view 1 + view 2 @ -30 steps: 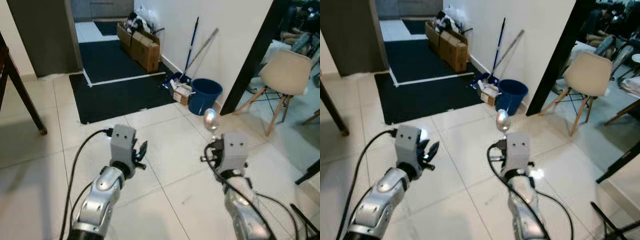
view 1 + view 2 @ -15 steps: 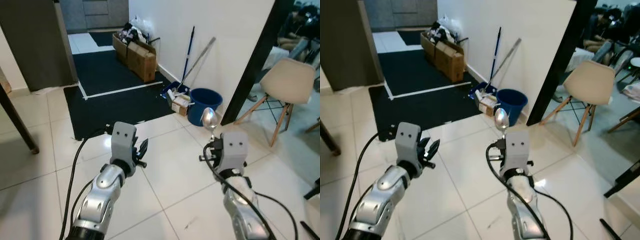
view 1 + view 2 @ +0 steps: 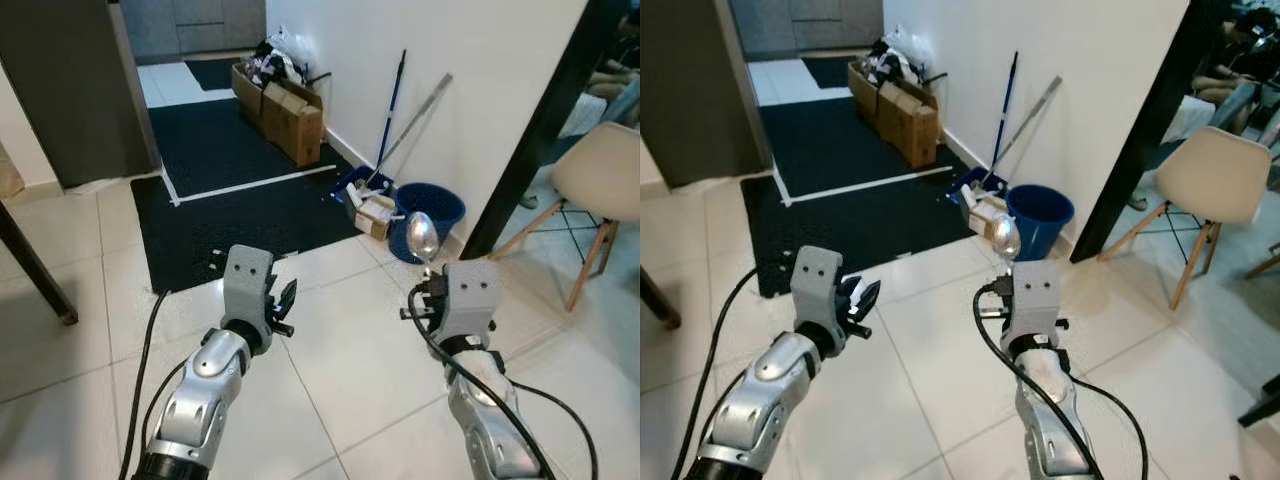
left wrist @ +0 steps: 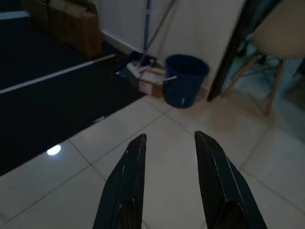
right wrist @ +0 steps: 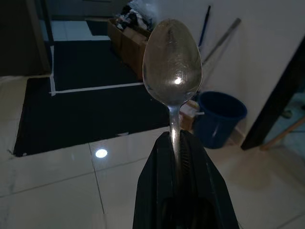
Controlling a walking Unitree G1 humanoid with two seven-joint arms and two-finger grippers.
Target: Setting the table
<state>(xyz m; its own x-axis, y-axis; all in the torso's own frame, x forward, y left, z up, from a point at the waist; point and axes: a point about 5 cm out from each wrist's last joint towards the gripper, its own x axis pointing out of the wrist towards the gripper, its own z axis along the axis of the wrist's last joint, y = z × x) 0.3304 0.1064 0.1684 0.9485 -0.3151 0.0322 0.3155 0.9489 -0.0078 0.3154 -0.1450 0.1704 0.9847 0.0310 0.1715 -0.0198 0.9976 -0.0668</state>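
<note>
My right gripper (image 5: pixel 174 143) is clamped on the handle of a spoon (image 5: pixel 172 64), which stands upright, bowl at the top, out in front of me over the tiled floor (image 3: pixel 330 360). My left gripper (image 4: pixel 169 157) holds nothing, its fingers parted. Ahead, a blue bucket (image 3: pixel 430 212) sits by the wall, just beside a black mat (image 3: pixel 230 195).

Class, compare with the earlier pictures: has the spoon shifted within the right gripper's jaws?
No. The spoon stands upright, bowl up, above the right gripper just as before. The blue bucket shifted behind it because the camera moved.
</note>
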